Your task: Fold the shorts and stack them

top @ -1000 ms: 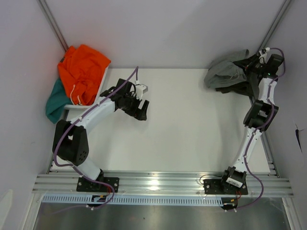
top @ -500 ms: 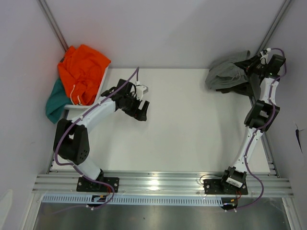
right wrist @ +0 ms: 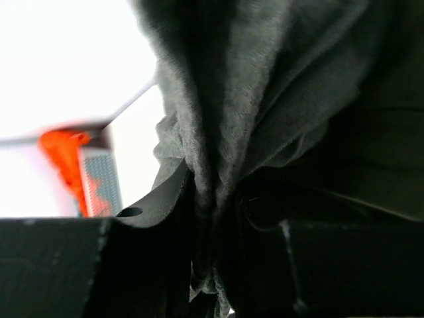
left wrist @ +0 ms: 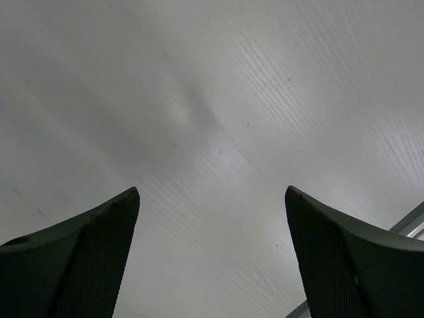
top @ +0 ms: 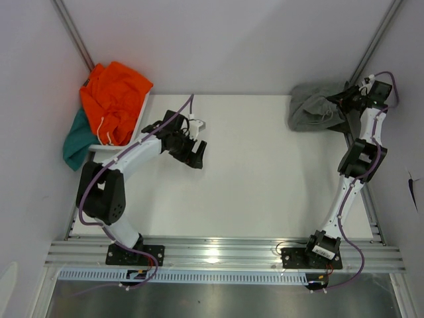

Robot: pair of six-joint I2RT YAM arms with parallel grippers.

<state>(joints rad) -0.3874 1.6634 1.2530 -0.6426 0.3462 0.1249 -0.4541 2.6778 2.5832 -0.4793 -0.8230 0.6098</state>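
grey shorts (top: 311,109) — crumpled bunch, far right corner of table (top: 265,172) (one fold pinched)

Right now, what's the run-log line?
left gripper: open, empty, over table | right gripper: shut on grey shorts, far-right corner | fold: not yet started

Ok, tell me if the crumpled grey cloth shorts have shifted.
Yes. The grey cloth shorts, pinched by the right gripper, slid slightly rightward along the white table's far edge.

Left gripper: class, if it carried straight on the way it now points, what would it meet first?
Probably the bare white table top; nothing lies between the left gripper's open fingers. Depth unclear.
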